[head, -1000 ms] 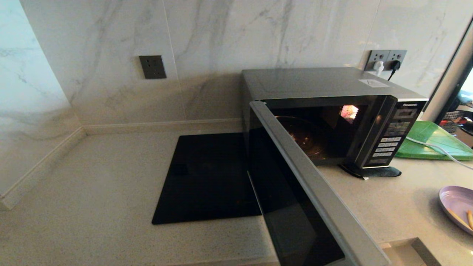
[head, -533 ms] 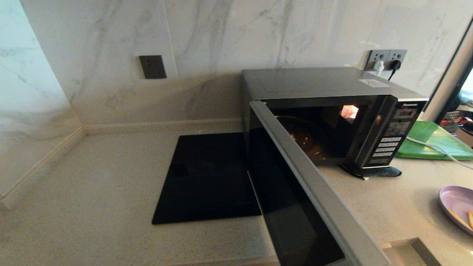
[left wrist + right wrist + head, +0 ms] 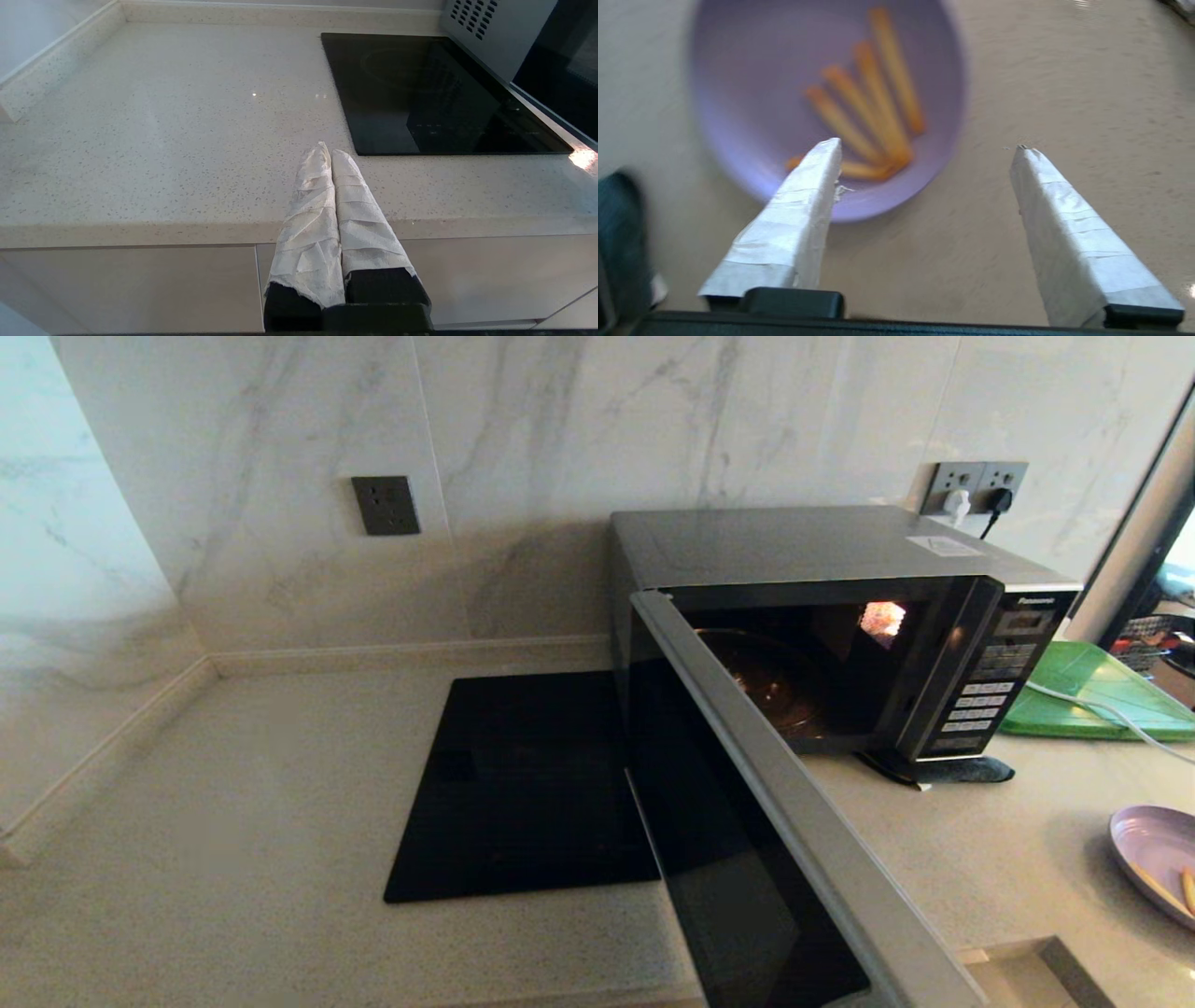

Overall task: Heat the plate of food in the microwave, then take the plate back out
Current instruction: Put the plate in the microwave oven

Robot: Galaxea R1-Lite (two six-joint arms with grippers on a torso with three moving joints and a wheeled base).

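The silver-grey microwave (image 3: 822,546) stands on the counter with its dark glass door (image 3: 747,859) swung wide open and its inside lit. The plate of food (image 3: 1158,861), pale lilac with yellow sticks, lies on the counter at the right edge of the head view. In the right wrist view the plate of food (image 3: 775,93) lies just beyond my right gripper (image 3: 927,149), which hovers above the counter with its jaws open and nothing between them. One fingertip overlaps the plate's near rim. My left gripper (image 3: 326,151) is shut and empty at the counter's front edge. Neither arm shows in the head view.
A flat black glass cooktop (image 3: 523,784) lies left of the microwave. A green tray (image 3: 1092,695) with a white cable across it sits behind the plate. Marble walls close the back and left. A step in the counter edge (image 3: 1046,957) lies at the front right.
Nothing has visibly changed in the head view; the door stays open and the plate stays where it was.
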